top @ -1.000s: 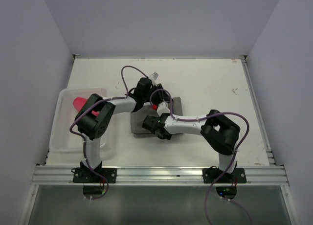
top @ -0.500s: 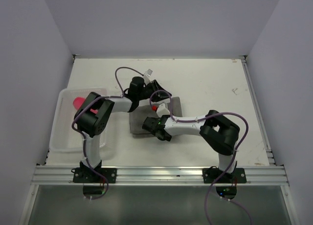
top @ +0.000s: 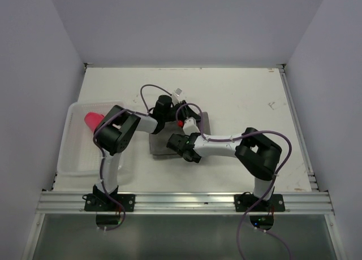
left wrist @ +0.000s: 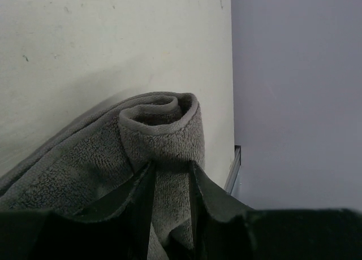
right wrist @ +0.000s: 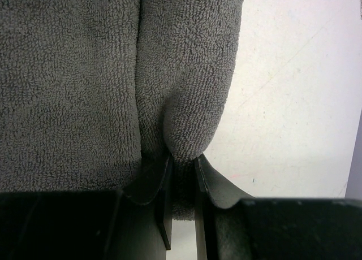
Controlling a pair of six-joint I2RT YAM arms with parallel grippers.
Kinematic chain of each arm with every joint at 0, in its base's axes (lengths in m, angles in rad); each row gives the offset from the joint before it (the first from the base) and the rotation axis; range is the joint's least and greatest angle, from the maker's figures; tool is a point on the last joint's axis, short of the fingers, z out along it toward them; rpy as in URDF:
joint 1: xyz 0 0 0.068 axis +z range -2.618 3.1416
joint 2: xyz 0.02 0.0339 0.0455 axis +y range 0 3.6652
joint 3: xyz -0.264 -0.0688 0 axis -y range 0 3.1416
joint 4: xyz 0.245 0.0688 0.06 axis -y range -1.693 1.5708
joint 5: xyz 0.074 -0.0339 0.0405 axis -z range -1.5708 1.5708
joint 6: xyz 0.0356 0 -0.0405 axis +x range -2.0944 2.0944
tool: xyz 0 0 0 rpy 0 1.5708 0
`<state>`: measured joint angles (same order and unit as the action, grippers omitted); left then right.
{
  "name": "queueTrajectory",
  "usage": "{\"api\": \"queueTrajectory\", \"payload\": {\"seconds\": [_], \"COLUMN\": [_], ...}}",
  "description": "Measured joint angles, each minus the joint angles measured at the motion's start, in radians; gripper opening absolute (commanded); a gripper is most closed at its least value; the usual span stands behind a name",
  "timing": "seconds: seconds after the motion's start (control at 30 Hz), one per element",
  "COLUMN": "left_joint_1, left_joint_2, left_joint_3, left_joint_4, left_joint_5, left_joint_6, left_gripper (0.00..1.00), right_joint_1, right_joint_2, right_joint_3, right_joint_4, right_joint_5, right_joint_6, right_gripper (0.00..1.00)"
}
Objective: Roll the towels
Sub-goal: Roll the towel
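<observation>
at the bottom of the right wrist view the right gripper (right wrist: 182, 178) is narrowed onto a pinched fold of the grey-taupe terry cloth towel (right wrist: 73, 73), which lies mid-frame in the top view, and the left gripper (left wrist: 169, 183) likewise nips its curled edge, where a first turn has formed. i judge the rolling barely begun: next, both grippers should turn that edge over evenly across the flat part. at far left of the top view the bright pink-red cloth towel (top: 91, 121) lies in the white plastic basket (top: 72, 152); no writing is readable.
</observation>
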<state>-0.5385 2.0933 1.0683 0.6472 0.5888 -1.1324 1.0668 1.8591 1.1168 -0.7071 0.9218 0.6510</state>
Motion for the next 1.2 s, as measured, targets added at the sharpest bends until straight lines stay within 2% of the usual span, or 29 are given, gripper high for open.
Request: {"api": "queueTrajectory", "payload": {"seconds": [0.5,0.73,1.03,1.2], "left_joint_1": [-0.021,-0.027,-0.032,-0.034], "left_joint_2": [0.019,0.020,0.020,0.020], "left_joint_3": [0.034,0.079,0.108,0.126], "left_joint_4": [-0.146,-0.234,-0.299,-0.335], "left_joint_5": [-0.095,-0.141,-0.182,-0.195], "left_joint_6": [0.130,0.185,0.227,0.239], "left_gripper": [0.34,0.34,0.34,0.33], "right_joint_1": [-0.039,-0.063,-0.107,-0.120], "right_joint_2": [-0.042,-0.068,-0.122,-0.153], "right_joint_3": [-0.027,-0.035,-0.059,-0.078], "right_joint_4": [0.051,0.078,0.105,0.118], "right_joint_5": [-0.068,-0.114,-0.193,-0.219], "right_joint_6": [0.000,0.002,0.012,0.017], "right_gripper": [0.00,0.18,0.28,0.39]}}
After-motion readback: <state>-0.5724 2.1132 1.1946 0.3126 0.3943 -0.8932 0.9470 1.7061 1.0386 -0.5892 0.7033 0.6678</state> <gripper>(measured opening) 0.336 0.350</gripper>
